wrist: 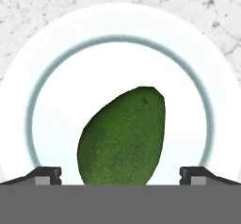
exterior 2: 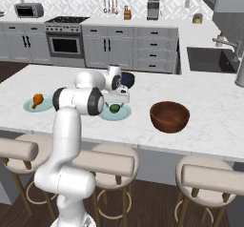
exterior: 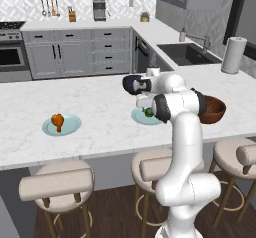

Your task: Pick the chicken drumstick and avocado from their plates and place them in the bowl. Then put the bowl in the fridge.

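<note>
Avocado (wrist: pixel 123 138) on plate (wrist: pixel 56 77); tool (wrist: pixel 120 175) spread, perhaps just above it.

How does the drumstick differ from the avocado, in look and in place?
The drumstick is orange-brown with a thin bone end; the avocado is dark green and egg-shaped. The drumstick lies far from the hand; the avocado lies right under the open hand. The avocado is nearer the brown bowl. Each rests on its own pale plate.

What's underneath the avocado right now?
The avocado lies on a pale plate on the marble counter. The plate's middle under the fruit is covered; the open pincer hangs above it.
</note>
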Available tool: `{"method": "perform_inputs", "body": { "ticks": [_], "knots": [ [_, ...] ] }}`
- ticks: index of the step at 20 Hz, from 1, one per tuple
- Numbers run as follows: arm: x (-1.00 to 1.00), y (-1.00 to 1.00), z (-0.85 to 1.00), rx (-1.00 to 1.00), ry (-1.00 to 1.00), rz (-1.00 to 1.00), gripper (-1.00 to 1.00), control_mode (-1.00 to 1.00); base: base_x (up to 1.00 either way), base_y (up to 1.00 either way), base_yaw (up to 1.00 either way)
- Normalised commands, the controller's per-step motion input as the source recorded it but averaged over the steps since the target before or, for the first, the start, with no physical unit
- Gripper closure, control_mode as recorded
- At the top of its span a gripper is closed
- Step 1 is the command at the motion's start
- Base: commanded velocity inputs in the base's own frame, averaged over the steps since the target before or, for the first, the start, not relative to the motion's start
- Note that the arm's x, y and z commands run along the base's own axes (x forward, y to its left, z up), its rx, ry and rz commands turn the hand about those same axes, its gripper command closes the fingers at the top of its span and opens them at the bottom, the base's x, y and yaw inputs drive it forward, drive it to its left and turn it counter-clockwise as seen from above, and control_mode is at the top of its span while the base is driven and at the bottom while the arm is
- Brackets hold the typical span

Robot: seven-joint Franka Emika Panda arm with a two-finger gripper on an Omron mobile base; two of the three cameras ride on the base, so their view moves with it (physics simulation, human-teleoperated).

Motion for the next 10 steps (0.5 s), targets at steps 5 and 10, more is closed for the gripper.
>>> {"method": "perform_inputs", "body": {
  "ticks": [5,10],
  "knots": [
    [0.00,0.00,-0.22,0.00,0.01,0.00,-1.00,-1.00,0.00,0.00,0.00],
    [0.00,0.00,-0.27,0.00,0.01,0.00,-1.00,-1.00,0.00,0.00,0.00]
  ]
}}
